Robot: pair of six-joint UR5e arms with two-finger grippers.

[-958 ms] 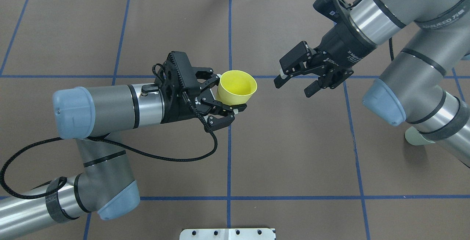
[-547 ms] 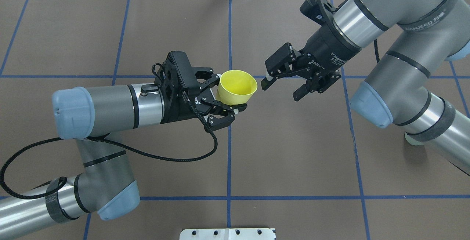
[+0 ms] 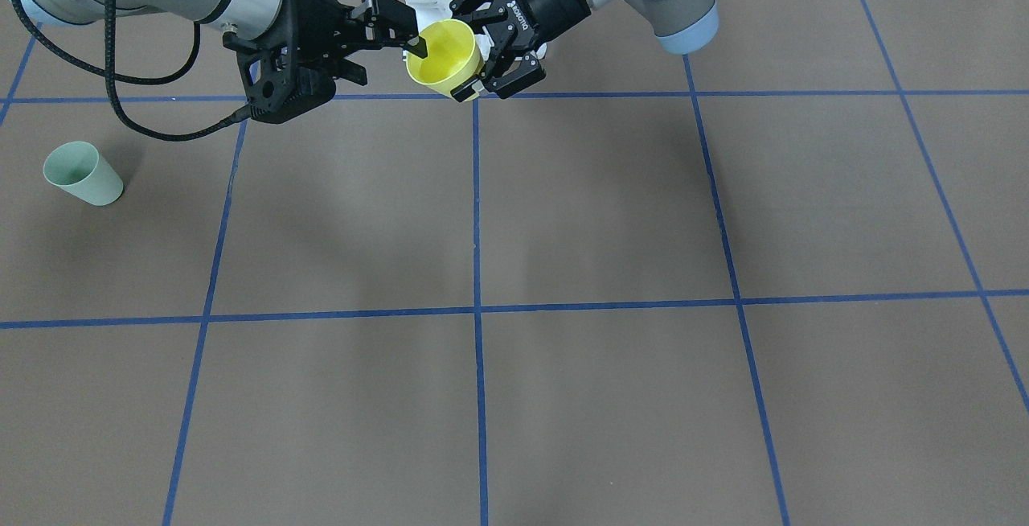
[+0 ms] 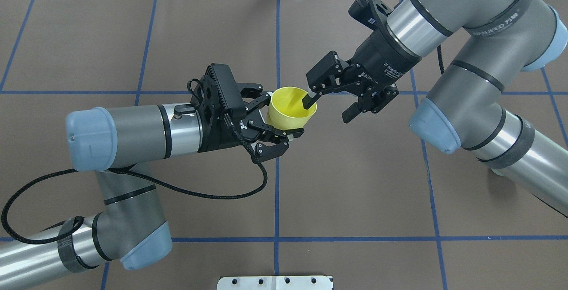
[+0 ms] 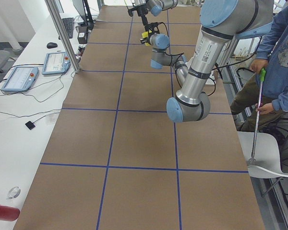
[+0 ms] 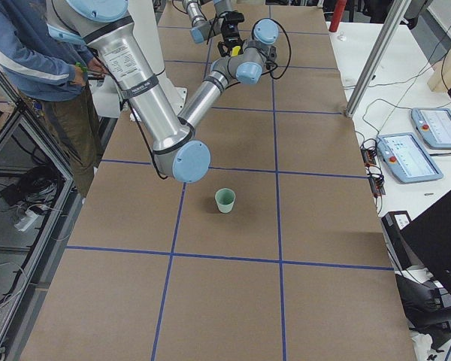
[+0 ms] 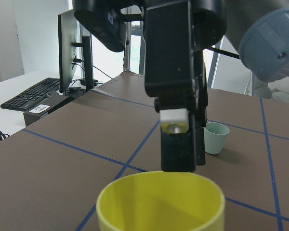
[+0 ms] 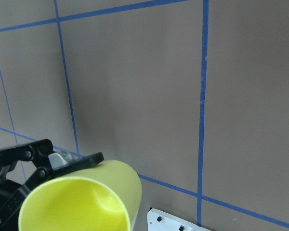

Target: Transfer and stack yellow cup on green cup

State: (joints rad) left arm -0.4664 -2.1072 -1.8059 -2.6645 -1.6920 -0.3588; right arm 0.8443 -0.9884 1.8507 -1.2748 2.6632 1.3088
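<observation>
Over the desk's middle line: the yellow cup (image 4: pixel 290 106) hangs in the air, clear of the desk (image 4: pixel 355 183), mouth tilted up and toward my right arm.
Left gripper (image 4: pixel 280 118): clenched on the yellow cup's lower wall, gripping it from either side, below the rim.
Right gripper (image 4: pixel 326 110): spread wide and holding nothing. One finger's tip is at the cup's rim, not yet inside, and the other hangs outside, so the rim wall does not yet sit between them. Whether the one at the rim touches the wall I cannot tell.
Green cup (image 3: pixel 83 174): upright on the desk, mouth up, well apart from both grippers, off on my right arm's side.
How the cup handles: I judge it light, thin-walled plastic, smooth and a little slippery (a hard squeeze would likely flex the rim out of round).
Where to take hold: pinch the rim wall, inner pad against outer pad, on the side away from the left gripper.
Step in hand: hand-over from left to right, the right not yet closed.
Risk: if the left lets go before the right clamps, the cup drops.
</observation>
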